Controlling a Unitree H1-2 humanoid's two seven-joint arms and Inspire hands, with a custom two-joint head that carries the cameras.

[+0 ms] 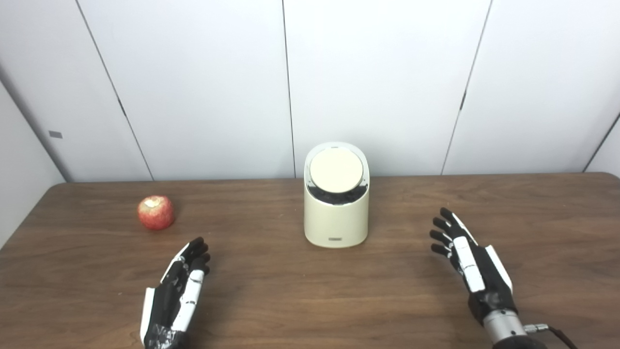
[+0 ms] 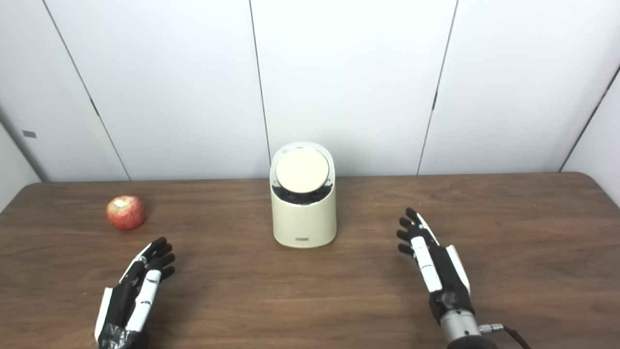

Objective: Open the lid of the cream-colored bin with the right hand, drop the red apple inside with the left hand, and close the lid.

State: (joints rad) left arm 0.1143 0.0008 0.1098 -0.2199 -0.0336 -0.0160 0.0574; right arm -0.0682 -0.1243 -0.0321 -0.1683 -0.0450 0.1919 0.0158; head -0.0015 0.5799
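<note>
A cream bin (image 1: pixel 336 203) stands near the table's (image 1: pixel 310 291) far edge, its lid (image 1: pixel 336 170) shut. A red apple (image 1: pixel 155 212) sits toward the far left corner. The left hand (image 1: pixel 177 291) and right hand (image 1: pixel 467 259) hover empty, fingers spread. Both eye views show the table's far right corner.

Lab: bare white panels (image 1: pixel 373 82), table (image 1: pixel 310 291)

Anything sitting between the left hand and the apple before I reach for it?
No. Between the left hand and the apple there is only bare table; both eye views show this. The bin stands well off to the side.
</note>
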